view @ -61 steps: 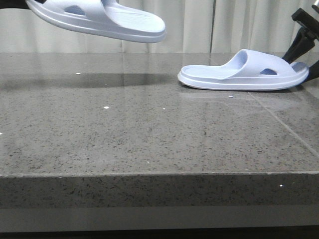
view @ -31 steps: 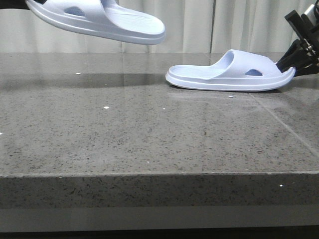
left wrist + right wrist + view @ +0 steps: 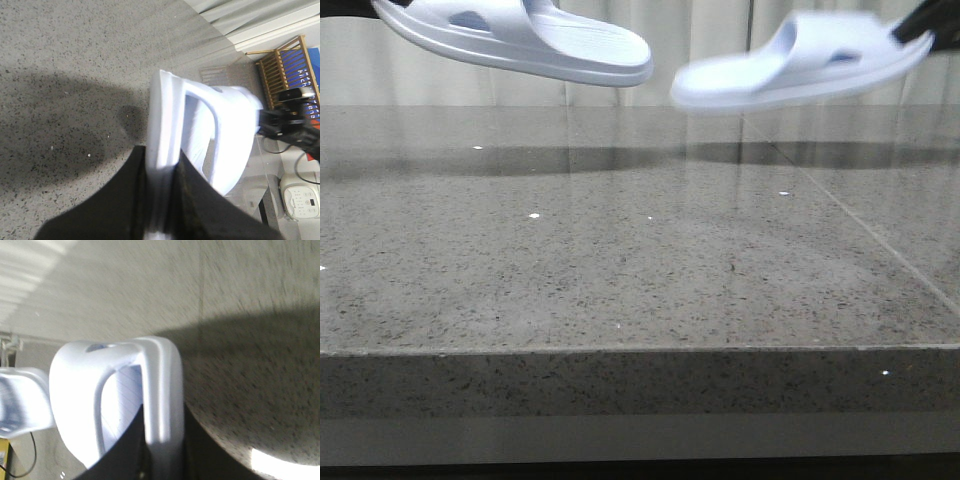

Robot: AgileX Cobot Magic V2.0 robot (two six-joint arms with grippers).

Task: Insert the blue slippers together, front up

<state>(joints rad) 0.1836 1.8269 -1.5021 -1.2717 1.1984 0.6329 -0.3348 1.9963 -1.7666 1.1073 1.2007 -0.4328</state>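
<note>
Left slipper (image 3: 515, 40) up off the granite table (image 3: 620, 250), at 11 o'clock, left gripper (image 3: 162, 200) clamped on its sole edge | right slipper (image 3: 800, 62) airborne at 1 o'clock, blurred, right gripper (image 3: 162, 450) pinching its edge | heels nearly facing.

Pale blue slipper (image 3: 200, 125) edge-on between two dark fingers (image 3: 131, 200), above speckled grey table (image 3: 65, 65).

Matte black hand (image 3: 162, 200) fingers (image 3: 132, 195)
</note>
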